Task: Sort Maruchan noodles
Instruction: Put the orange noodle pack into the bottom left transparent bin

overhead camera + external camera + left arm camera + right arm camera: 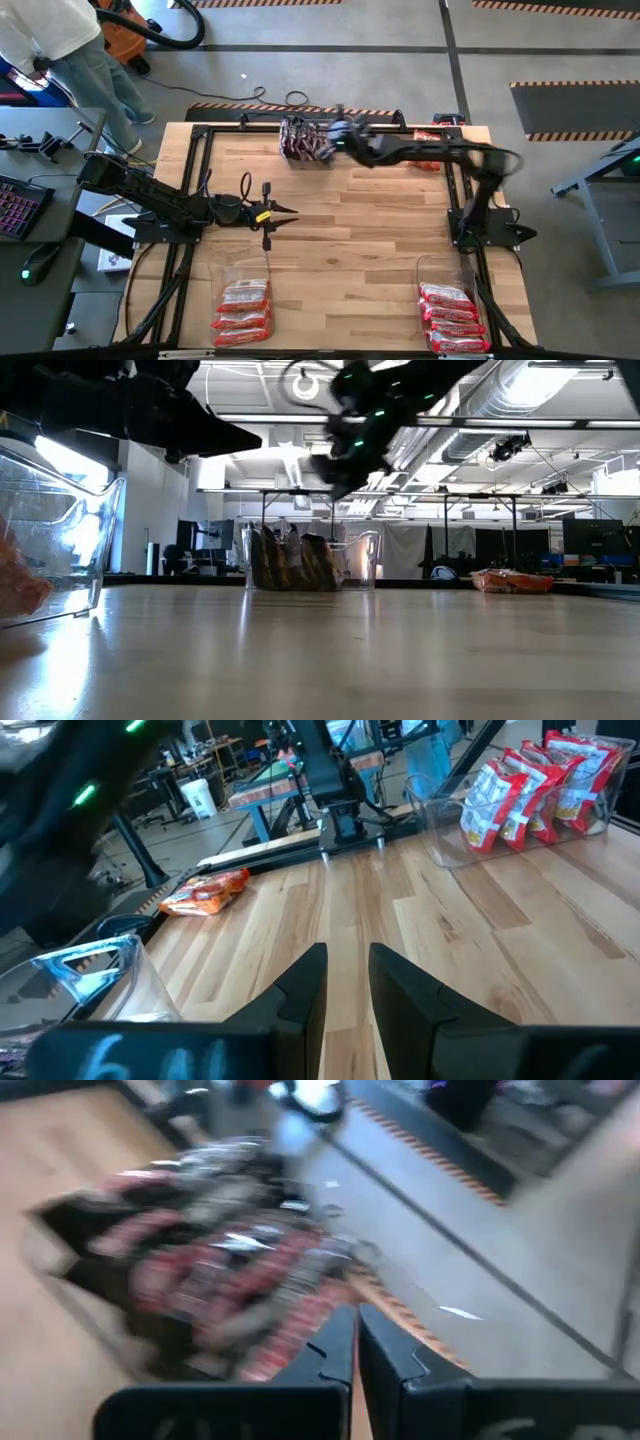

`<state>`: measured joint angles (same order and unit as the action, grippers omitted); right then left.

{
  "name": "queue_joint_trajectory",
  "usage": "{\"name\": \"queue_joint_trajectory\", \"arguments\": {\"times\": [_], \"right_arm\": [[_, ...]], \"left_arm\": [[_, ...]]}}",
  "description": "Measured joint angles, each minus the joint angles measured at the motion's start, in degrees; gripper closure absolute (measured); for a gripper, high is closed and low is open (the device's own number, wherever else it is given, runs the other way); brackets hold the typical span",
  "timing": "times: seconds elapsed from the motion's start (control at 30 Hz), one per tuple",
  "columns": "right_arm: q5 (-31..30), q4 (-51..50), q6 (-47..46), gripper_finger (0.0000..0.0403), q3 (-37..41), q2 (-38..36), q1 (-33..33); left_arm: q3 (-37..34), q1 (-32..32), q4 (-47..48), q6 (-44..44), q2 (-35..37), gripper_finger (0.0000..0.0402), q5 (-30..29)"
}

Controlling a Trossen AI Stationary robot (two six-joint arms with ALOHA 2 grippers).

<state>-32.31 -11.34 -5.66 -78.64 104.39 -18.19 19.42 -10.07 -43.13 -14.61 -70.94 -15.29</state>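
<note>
Far bin [303,139], clear plastic: dark black-silver packets [215,1270], stacked; right pincer [335,128] hovered just beside it, fingers closed, empty. Near-left bin [243,300]: pinkish red-and-white packets [244,306]. Near-right bin [452,312]: red-and-white packets [453,316]. Loose orange packet [428,141] on tabletop [350,240], far right. Left pincer [282,212] narrow, empty, mid-left.

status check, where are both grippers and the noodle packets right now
Right gripper shut, empty, above clear bin of dark packets. Left gripper idle mid-table. One orange packet unsorted. Nothing blocking.
</note>
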Motion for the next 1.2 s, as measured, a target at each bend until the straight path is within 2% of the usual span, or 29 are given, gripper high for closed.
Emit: {"name": "queue_joint_trajectory", "arguments": {"times": [0.1, 0.23, 0.37, 0.47, 0.6, 0.7, 0.77, 0.93, 1.07, 1.2], "right_arm": [[-5.9, -5.7, -5.2, 0.0403, 9.7, -10.5, -0.7], [-6.8, -13.1, -22.5, 0.0403, 22.4, -23.0, -2.2], [-10.2, -8.9, -36.0, 0.0403, 37.9, -31.1, -1.2], [-14.1, 0.4, -41.9, 0.0403, 48.2, -34.0, 1.4], [-15.9, 9.0, -45.6, 0.0403, 55.2, -34.5, 3.8], [-15.8, 7.9, -45.0, 0.0403, 54.8, -34.5, 4.0], [-12.9, 2.7, -42.3, 0.0403, 51.3, -34.5, 2.9], [0.8, -25.6, -43.2, 0.0403, 34.1, -32.7, -5.6], [3.6, -41.8, -37.0, 0.0403, 20.2, -26.5, -14.7], [7.4, -50.5, -28.3, 0.0403, 9.9, -16.3, -21.0]], "left_arm": [[0.0, 0.0, -0.2, 0.0, 0.0, 0.0332, -0.4], [0.0, 0.0, -0.4, 0.4, 0.0, 0.0332, -0.4], [0.9, 0.0, -0.1, 1.0, 0.0, 0.0332, -0.3], [0.9, 0.0, 0.1, 1.9, 0.0, 0.0332, -0.3], [0.9, 0.0, 0.1, 1.9, 0.0, 0.0332, -0.3], [0.9, 0.0, 0.0, 2.0, 0.0, 0.0332, -0.3], [0.9, 0.0, 0.0, 2.0, 0.0, 0.0332, -0.3], [0.9, 0.0, 0.0, 1.9, 0.0, 0.0332, -0.3], [0.9, 0.0, 0.3, 1.9, 0.0, 0.0332, -0.3], [0.9, 0.0, 0.4, 1.8, 0.0, 0.0332, -0.3]]}}
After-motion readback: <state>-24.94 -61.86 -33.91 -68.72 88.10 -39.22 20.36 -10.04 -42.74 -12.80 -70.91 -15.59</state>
